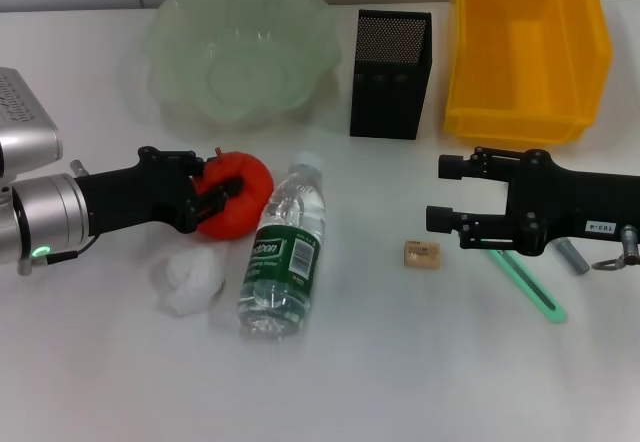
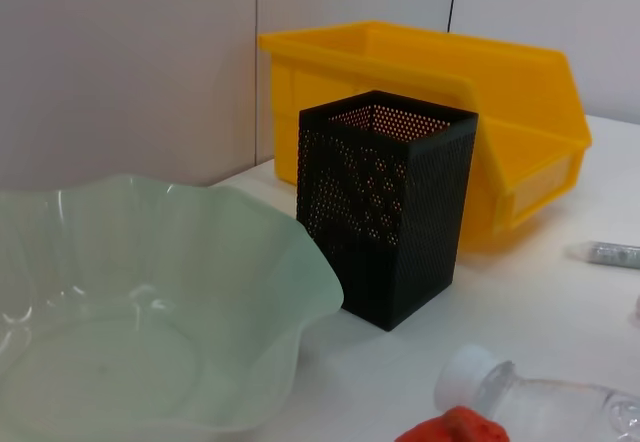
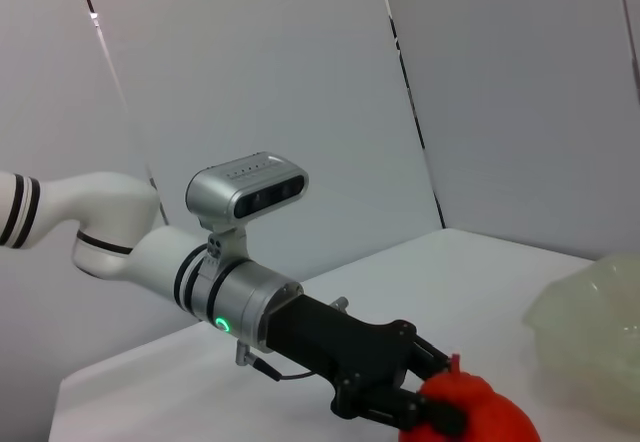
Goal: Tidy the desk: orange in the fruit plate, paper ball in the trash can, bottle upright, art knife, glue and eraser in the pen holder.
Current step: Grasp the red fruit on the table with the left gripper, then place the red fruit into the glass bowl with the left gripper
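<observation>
The orange (image 1: 245, 197) lies on the table left of the lying bottle (image 1: 285, 252). My left gripper (image 1: 222, 182) is closed around the orange from the left; this also shows in the right wrist view (image 3: 425, 402). The white paper ball (image 1: 188, 280) lies just in front of that gripper. My right gripper (image 1: 440, 193) is open and empty, above the table to the right of the eraser (image 1: 421, 254). The green art knife (image 1: 528, 285) and the grey glue stick (image 1: 572, 255) lie under and beside the right arm. The green fruit plate (image 1: 170, 32) stands at the back left.
The black mesh pen holder (image 1: 390, 59) stands at the back middle, with the yellow bin (image 1: 525, 112) to its right. In the left wrist view the plate (image 2: 260, 262), pen holder (image 2: 385, 212), bin (image 2: 450, 72) and bottle cap (image 2: 470, 377) show.
</observation>
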Controlling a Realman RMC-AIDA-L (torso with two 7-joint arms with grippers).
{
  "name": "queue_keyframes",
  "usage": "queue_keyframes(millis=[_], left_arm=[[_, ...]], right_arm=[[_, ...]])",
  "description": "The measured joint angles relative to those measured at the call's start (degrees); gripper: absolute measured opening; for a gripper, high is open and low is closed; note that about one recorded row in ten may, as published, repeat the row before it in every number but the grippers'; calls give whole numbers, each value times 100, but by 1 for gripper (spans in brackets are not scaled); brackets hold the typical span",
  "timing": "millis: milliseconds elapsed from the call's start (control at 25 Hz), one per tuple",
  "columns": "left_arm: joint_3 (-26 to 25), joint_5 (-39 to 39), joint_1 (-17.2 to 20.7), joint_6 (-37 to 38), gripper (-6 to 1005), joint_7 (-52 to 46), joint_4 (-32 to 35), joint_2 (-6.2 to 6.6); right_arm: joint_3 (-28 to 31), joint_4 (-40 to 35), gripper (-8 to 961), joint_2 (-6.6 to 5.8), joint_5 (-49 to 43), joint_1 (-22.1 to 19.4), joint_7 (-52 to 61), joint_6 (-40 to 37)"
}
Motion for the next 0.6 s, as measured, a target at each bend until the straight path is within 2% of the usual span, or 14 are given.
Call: queue_keyframes(millis=[80,200,320,360,400,480,600], left_arm=[[-1,-1,-7,17,306,-1,1,7],[-18,-30,-21,110,253,-26,30,26],[-276,-67,1,409,201,-128,254,36],[-707,-79,18,769,196,-170,388,35],[-707,-79,18,769,192,-170,388,35],[-1337,-210,-19,1205,183,-175,397,32],[-1882,-667,-128,1404,169,-129,265,-13]], right_arm=[[0,0,753,0,-1,2,0,17],[-2,0,753,0,-8,7,0,81],[-29,0,753,0,-19,15,0,142],[-36,0,753,0,-21,20,0,151],[-39,0,753,0,-23,24,0,152],[-29,0,753,0,-23,33,0,153],[-16,-2,753,0,-15,42,14,153]])
